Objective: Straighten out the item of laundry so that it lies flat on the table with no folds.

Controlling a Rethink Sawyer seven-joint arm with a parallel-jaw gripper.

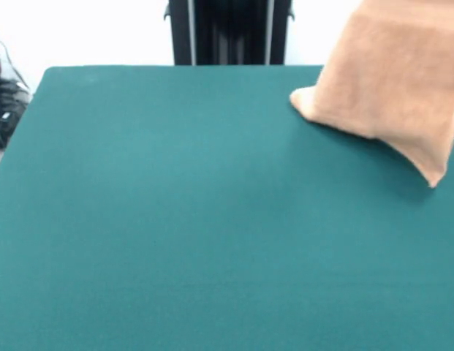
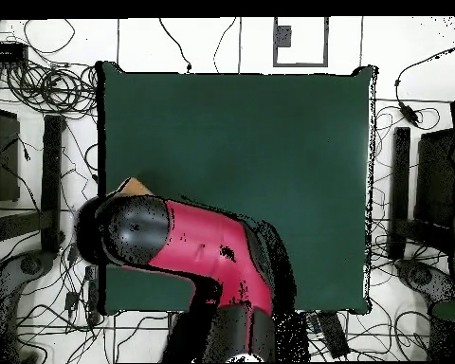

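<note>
Towel (image 1: pixel 391 80) hangs lifted over table (image 1: pixel 175 219) far corner, long axis slanting downward; claw state unclear.

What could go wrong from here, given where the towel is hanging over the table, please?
1. The towel hangs lifted near the table's far corner, only its lower edge near the felt; released here, it would likely collapse into folds.
2. It is close to the table edge, so part could drape over the side.
3. In the overhead view the arm covers nearly all of the towel, so its lay is hard to check from above.
</note>
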